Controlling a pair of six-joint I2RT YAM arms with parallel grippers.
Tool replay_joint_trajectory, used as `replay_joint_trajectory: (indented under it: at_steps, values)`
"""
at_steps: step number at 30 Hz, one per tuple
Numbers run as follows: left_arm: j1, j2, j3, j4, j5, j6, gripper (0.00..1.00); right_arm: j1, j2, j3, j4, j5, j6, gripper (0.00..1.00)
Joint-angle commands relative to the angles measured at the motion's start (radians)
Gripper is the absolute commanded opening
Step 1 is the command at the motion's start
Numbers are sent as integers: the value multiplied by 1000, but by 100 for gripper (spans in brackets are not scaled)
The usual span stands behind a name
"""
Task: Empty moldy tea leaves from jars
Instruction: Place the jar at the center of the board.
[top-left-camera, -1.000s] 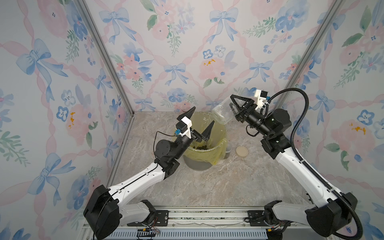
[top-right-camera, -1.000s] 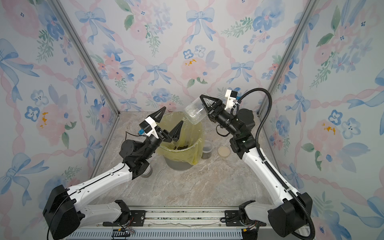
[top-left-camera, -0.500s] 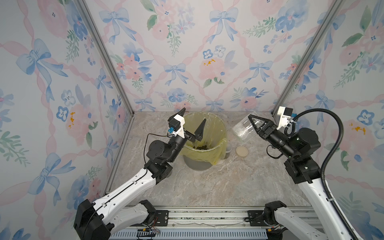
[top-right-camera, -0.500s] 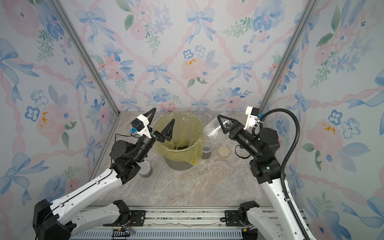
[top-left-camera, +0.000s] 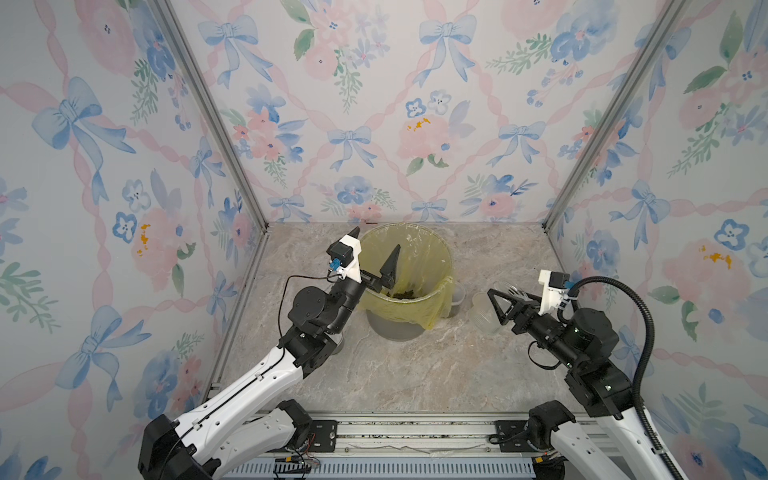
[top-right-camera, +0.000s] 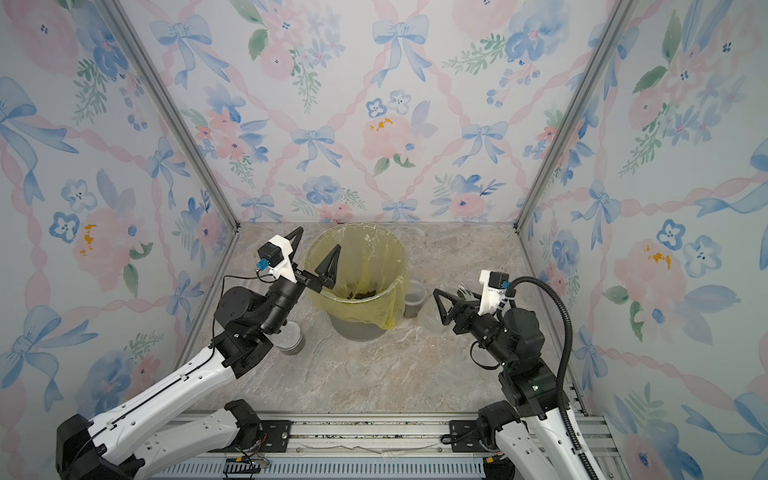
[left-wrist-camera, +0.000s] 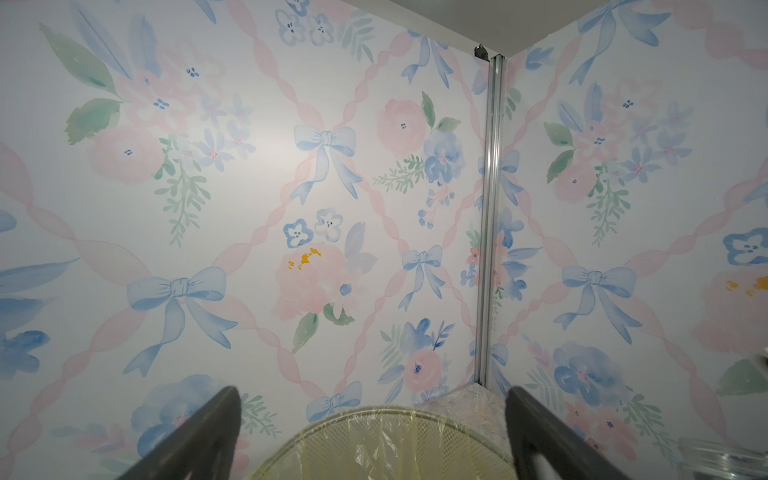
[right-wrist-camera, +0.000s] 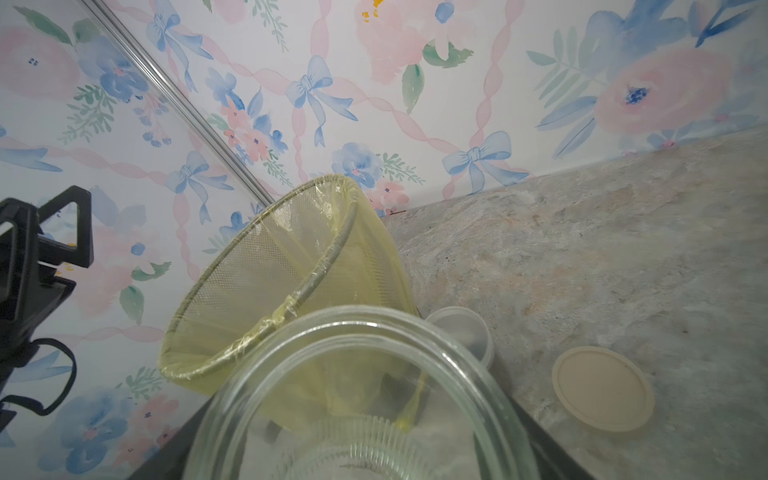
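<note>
Clear ribbed glass sits between the closed jaws of the right gripper (top-left-camera: 498, 297): it grips the ribbed jar (top-left-camera: 482, 318), held just to the right of the yellow-lined bin (top-left-camera: 446, 253). The moldy tea leaves (top-left-camera: 403, 294) lie as a dark clump at the bin's bottom, apart from that gripper. The left gripper (top-left-camera: 376, 239) hangs over the bin's left rim, jaws spread wide and gripping nothing. A second jar (top-left-camera: 457, 295) stands between the bin and the ribbed jar; a third jar (top-right-camera: 291, 338) stands beside the left arm.
</note>
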Motion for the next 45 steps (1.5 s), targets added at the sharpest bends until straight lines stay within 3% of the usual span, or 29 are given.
replay_joint_trajectory:
  at_steps: [1,6,12,20,25,45]
  values:
    - [7,-26,-14,-22,-20,-33,98,82,-25,-41,61,145,-128,18]
    - [9,-54,-39,-58,-43,-48,98,240,-82,-164,157,371,-219,13]
    - [23,-111,-97,-111,-91,-51,98,371,-43,-281,304,481,-283,13]
    - [51,-175,-157,-150,-117,-82,98,463,100,-397,551,575,-318,14]
    - [63,-216,-175,-196,-136,-87,98,485,202,-442,702,556,-341,14]
    - [91,-280,-216,-228,-173,-56,98,506,579,-437,969,525,-354,15]
